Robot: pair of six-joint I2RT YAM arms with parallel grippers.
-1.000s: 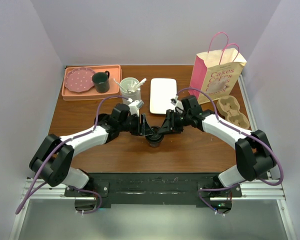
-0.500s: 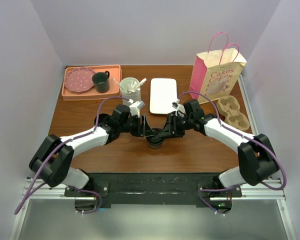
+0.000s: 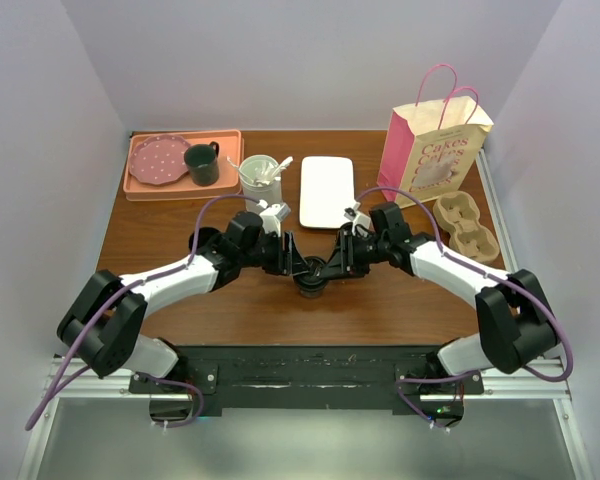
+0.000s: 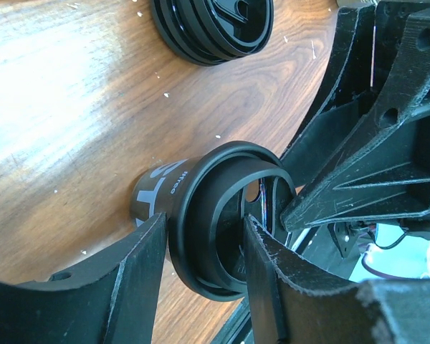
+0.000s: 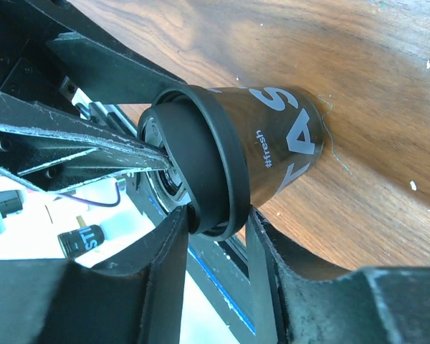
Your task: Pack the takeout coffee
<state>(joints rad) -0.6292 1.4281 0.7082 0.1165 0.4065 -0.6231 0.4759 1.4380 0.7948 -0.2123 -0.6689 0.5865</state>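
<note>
A black coffee cup point(image 3: 308, 284) with white letters stands on the brown table point(image 3: 160, 225), in the middle near the front edge. A black lid point(image 4: 201, 215) sits on top of it. Both arms reach in and meet at the cup.

The left fingers point(image 4: 129, 287) are closed on the coffee cup at its top, one finger on each side. The right fingers point(image 5: 158, 279) come from the other side and pinch the thick edge of the lid. From above, the two sets of fingers crowd over the cup and hide most of it.

A stack of black lids point(image 4: 215, 29) lies on the table just beside the cup.

At the back left is a pink tray point(image 3: 180, 194) with a spotted pink plate point(image 3: 158, 160) and a dark green mug point(image 3: 201, 164) on it. Next to the tray stands a white cup point(image 3: 259, 172) with small things sticking out. A white plate point(image 3: 326, 191) with straight sides lies behind the cup. At the back right stands a paper bag point(image 3: 432, 150) with pink handles. A cardboard cup carrier point(image 3: 467, 224) lies just in front of the bag, well apart from the coffee cup.
</note>
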